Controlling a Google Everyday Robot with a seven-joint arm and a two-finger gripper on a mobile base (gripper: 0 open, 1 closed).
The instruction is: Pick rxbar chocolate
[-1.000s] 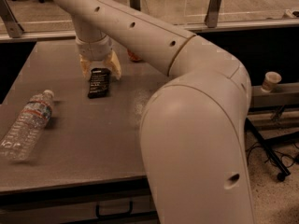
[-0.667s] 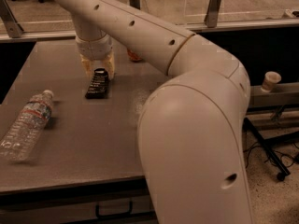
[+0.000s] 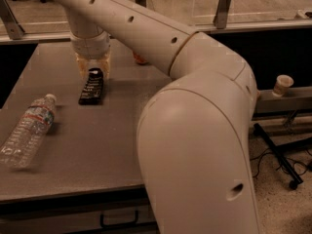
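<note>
The rxbar chocolate [image 3: 91, 87] is a flat black bar with white text. It lies lengthwise on the grey table [image 3: 97, 150], left of centre and toward the back. My gripper [image 3: 93, 70] comes down from the cream arm onto the bar's far end. Its fingers [image 3: 81, 67] stand on either side of that end and close against it. The bar's near end rests on the table, and its far end sits up between the fingers.
A clear plastic water bottle [image 3: 27, 130] lies on its side at the table's left edge. A red soda can [image 3: 140, 59] shows partly behind the arm at the back. The arm's big elbow [image 3: 195, 145] covers the table's right side. A paper cup [image 3: 282, 85] stands on a ledge at right.
The gripper and the bar have shifted together a little to the left. The bar's far end now sits between the fingers. The bottle has not moved.
</note>
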